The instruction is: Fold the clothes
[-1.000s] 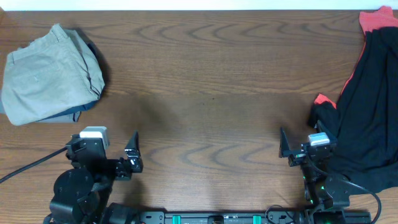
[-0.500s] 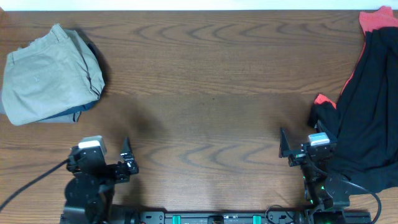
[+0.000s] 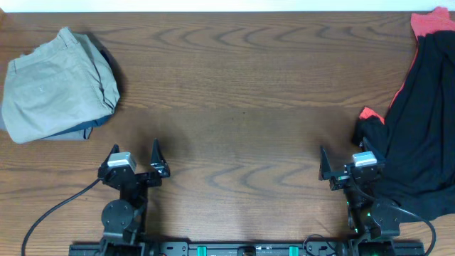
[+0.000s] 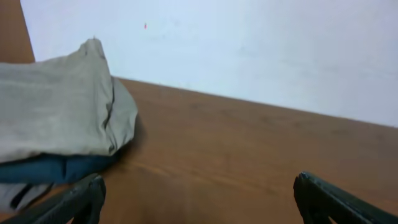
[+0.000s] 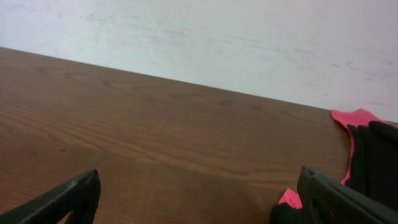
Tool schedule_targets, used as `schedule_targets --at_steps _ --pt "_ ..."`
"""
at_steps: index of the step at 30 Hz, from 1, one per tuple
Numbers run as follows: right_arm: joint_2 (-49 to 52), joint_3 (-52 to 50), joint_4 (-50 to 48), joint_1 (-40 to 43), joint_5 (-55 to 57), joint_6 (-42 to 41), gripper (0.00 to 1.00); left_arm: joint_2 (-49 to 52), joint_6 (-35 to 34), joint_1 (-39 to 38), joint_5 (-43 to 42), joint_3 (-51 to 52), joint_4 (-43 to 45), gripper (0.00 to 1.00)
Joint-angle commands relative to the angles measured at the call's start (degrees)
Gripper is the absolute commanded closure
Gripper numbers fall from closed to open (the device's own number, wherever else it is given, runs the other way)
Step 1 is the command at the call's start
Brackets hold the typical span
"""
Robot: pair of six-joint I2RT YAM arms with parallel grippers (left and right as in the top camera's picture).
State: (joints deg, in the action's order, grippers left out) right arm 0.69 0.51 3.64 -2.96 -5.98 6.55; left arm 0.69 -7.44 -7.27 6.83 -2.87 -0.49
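The khaki shorts (image 3: 57, 82) lie folded in a stack at the table's far left, on top of a navy garment (image 3: 91, 128). The left wrist view shows the khaki shorts (image 4: 56, 112), the navy layer (image 4: 62, 168) and a grey bit (image 4: 12, 194) below. A black-and-red garment (image 3: 419, 121) lies unfolded along the right edge and shows in the right wrist view (image 5: 373, 149). My left gripper (image 3: 135, 158) (image 4: 199, 208) is open and empty near the front edge. My right gripper (image 3: 343, 162) (image 5: 199, 205) is open and empty just left of the black garment.
The brown wooden table (image 3: 242, 92) stretches between the two piles. A white wall (image 5: 205, 37) stands behind its far edge. A black cable (image 3: 64, 203) runs from the left gripper to the front left.
My left arm has swung right and straightened, its gripper now pointing at the far edge and open wide. The right arm and the clothes have not moved.
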Motion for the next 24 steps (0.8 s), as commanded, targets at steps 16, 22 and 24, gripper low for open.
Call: schedule_targets --at_steps 16,22,24 --pt "-0.37 -0.2 0.11 -0.44 -0.26 0.63 0.01 -0.46 -0.35 0.35 -2.51 2.64 -3.28 0.02" --pt "-0.37 -0.2 0.11 -0.44 -0.26 0.63 0.01 -0.46 -0.33 0.35 -2.51 2.64 -3.28 0.02" --pt "-0.37 -0.2 0.11 -0.44 -0.26 0.63 0.01 -0.46 -0.33 0.35 -2.54 2.64 -3.28 0.02"
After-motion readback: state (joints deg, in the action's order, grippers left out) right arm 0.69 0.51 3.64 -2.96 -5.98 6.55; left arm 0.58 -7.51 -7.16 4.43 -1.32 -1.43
